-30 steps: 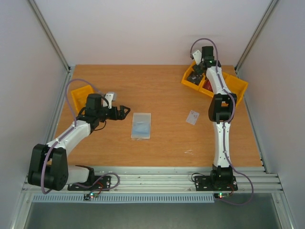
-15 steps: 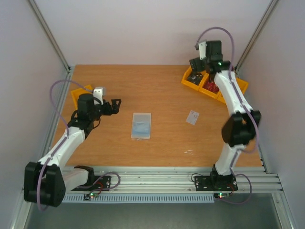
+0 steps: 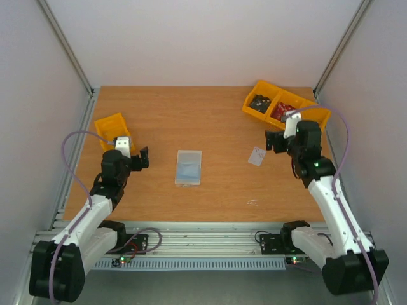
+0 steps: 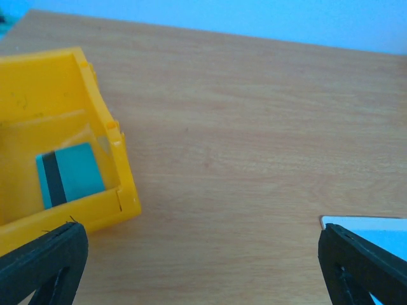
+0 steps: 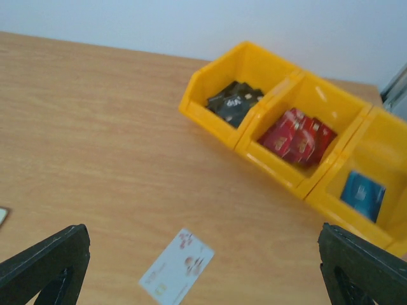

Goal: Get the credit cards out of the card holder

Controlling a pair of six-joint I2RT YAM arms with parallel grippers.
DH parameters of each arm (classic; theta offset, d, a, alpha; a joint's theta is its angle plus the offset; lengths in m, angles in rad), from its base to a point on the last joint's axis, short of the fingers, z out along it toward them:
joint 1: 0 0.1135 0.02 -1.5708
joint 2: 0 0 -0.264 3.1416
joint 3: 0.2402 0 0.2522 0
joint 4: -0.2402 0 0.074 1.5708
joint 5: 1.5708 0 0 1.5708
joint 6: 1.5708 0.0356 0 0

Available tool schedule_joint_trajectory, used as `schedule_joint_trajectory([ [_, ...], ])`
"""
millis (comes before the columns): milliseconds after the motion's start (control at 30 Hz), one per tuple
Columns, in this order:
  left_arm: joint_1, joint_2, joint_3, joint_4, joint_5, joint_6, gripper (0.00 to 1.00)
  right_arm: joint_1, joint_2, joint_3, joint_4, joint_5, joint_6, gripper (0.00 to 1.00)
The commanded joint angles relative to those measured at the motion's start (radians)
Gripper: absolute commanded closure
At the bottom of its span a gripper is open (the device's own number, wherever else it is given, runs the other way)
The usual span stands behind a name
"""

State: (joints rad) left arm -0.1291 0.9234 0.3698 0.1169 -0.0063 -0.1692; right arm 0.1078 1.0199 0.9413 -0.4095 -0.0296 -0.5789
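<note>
One whitish card (image 3: 257, 156) is laid right of the one card holder (image 3: 188, 167); the left end effector (image 3: 145, 157) and right end effector (image 3: 272, 141) are spread.

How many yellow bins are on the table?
4. One yellow bin sits alone at the left. Three line the far right: the bin with black items, the bin with red items, the bin with a blue item.
</note>
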Motion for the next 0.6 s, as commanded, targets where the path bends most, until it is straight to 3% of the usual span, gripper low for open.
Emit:
schedule_joint_trajectory([
  [0,0.005,-0.073,-0.077,0.268,-0.045,0.13,0.01,0.0,-0.13,-0.153,0.078,-0.005,0.125,0.01],
  [167,0.015,-0.123,-0.163,0.304,-0.146,0.258,0.01,0.0,-0.231,-0.331,0.195,0.094,0.168,0.02],
  [300,0.029,-0.163,-0.23,0.327,-0.124,0.232,0.01,0.0,-0.272,-0.507,0.413,0.11,0.146,0.02],
  [467,0.029,-0.199,-0.266,0.351,-0.162,0.184,0.01,-0.002,-0.112,-0.631,0.737,0.173,0.098,0.01],
  [567,0.029,-0.215,-0.273,0.349,-0.177,0.184,0.01,-0.023,0.061,-0.694,1.055,0.17,0.077,0.02],
])
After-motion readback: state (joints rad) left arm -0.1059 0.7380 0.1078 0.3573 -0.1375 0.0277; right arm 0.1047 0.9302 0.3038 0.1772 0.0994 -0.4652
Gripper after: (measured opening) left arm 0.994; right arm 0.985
